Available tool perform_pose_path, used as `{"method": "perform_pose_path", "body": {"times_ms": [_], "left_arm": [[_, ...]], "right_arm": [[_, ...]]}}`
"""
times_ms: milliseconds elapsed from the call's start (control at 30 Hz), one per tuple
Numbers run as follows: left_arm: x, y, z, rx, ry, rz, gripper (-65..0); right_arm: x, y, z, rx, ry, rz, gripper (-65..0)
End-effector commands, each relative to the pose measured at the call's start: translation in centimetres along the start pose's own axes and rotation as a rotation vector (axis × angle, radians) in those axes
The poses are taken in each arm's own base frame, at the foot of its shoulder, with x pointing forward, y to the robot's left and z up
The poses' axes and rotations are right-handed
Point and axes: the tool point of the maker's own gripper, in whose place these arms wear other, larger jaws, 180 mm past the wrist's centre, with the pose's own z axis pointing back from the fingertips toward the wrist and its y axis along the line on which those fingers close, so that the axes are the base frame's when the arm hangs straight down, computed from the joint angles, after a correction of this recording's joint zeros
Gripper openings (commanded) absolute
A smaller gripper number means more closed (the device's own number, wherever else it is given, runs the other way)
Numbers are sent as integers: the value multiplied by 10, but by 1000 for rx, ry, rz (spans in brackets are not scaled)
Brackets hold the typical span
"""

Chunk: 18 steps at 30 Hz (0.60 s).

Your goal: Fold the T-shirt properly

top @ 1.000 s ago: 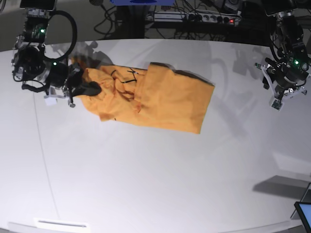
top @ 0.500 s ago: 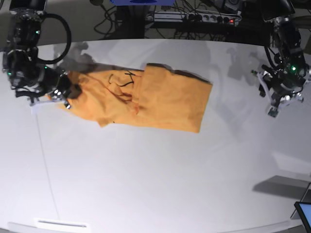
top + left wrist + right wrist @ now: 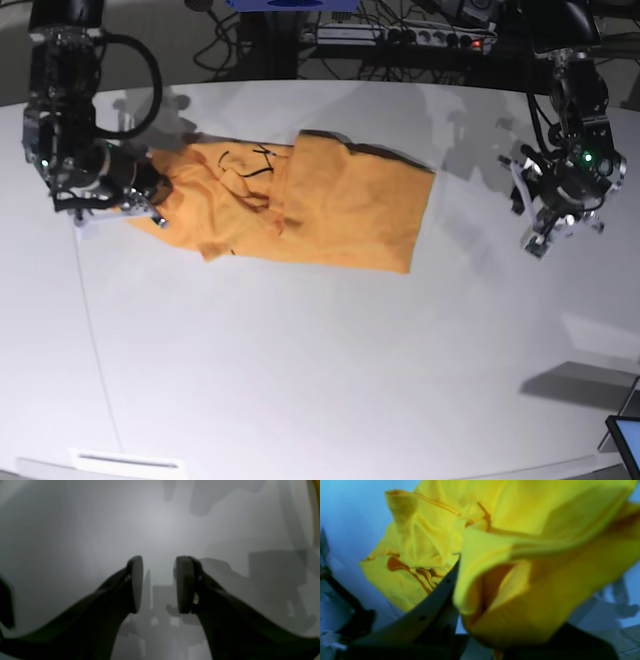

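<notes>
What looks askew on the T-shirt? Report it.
The T-shirt lies slanted on the table, its collar end bunched and wrinkled where the right gripper pinches it. The other end lies flat. No damage visible.

T-shirt (image 3: 300, 200) end dragged outward and flatter, left gripper (image 3: 535, 235) shifted inward

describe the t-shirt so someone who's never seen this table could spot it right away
On the wide white table, look toward the far left part, between the two robot arms. The T-shirt lies there partly folded, orange-yellow, with a thin dark squiggle near its collar end, where the right gripper pinches it. It is the only cloth and the only colored thing on the table.
</notes>
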Motion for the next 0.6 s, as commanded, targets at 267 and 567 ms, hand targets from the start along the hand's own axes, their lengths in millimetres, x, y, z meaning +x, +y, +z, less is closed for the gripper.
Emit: {"method": "perform_pose_path", "body": {"times_ms": [267,567], "left_arm": [[6,9,-5,7,-14,25,-425],[-1,8,-11,-9,7,46,-425]], "right_arm": [[5,-8,-11,-138,-79,117,-650],[17,-7,-12,-161,-165,115,-647]]}}
